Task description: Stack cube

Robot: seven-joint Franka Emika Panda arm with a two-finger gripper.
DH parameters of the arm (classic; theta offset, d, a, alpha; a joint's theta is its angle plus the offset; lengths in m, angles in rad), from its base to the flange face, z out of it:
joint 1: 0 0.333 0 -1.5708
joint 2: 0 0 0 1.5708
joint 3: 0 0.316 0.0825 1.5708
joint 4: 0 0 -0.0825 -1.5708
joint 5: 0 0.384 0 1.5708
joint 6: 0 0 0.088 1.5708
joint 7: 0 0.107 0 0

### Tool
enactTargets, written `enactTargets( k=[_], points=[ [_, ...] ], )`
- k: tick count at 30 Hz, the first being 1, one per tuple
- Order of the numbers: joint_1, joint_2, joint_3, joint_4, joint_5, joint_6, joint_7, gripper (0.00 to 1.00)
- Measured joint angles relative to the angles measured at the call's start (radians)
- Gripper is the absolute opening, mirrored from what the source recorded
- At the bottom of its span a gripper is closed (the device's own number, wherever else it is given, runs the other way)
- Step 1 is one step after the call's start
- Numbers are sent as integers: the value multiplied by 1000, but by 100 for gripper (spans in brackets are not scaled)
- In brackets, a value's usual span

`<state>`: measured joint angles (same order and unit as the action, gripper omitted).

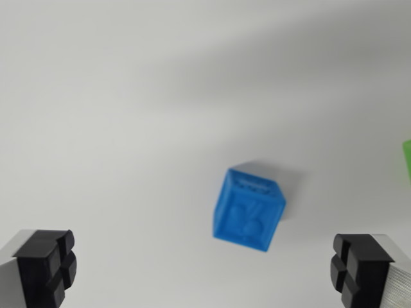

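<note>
Showing 1 blue cube [248, 209], 1 green obj. [406, 156]

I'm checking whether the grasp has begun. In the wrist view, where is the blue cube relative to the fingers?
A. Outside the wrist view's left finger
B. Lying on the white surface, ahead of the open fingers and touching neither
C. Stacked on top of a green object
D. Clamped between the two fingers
B: the blue cube sits free on the white surface, while the fingers stand wide apart, touching nothing.
</note>
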<state>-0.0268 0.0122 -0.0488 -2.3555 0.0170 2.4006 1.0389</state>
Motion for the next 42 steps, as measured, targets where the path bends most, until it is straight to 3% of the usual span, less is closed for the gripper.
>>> enactTargets(
  k=[16, 29, 34, 42],
  points=[
    [-3, 1, -13, -151, -5, 133, 91, 100],
    [-4, 36, -27, -261, -5, 260, 162, 100],
    [-4, 91, -28, -265, -1, 319, 163, 100],
    [-4, 202, -23, -257, 23, 417, 149, 100]
  ],
)
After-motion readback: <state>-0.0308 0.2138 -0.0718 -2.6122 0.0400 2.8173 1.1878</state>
